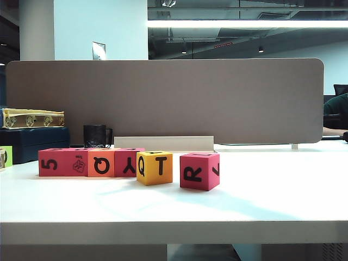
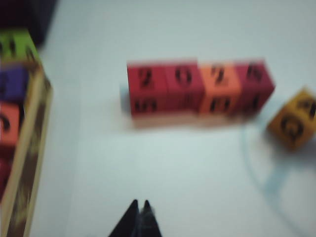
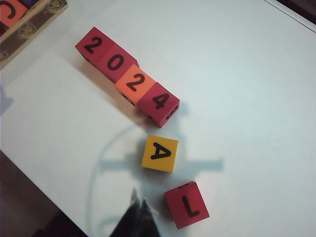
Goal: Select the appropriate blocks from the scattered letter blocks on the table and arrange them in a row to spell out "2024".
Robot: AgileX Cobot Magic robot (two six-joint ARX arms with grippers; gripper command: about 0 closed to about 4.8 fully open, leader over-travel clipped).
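Four blocks stand touching in a row on the white table [image 1: 261, 201]: red "5" [image 1: 51, 162], red with a drawing [image 1: 78, 162], orange "Q" [image 1: 101, 162], red "Y" [image 1: 128, 162]. Their tops read 2 [image 3: 92, 45], 0 [image 3: 115, 61], 2 [image 3: 135, 82], 4 [image 3: 160, 101]; the left wrist view shows the same row [image 2: 197, 86], blurred. My left gripper [image 2: 139, 203] is shut and empty, well back from the row. My right gripper [image 3: 138, 201] is shut and empty, high above the table. Neither gripper shows in the exterior view.
A yellow block [image 1: 155, 167] [image 3: 160, 153] [image 2: 294, 123] and a red "R" block [image 1: 199, 171] sit loose to the right of the row. A wooden tray [image 2: 27, 163] [image 3: 30, 19] of more blocks lies left of the row. A black mug [image 1: 95, 136] and grey divider [image 1: 163, 98] stand behind.
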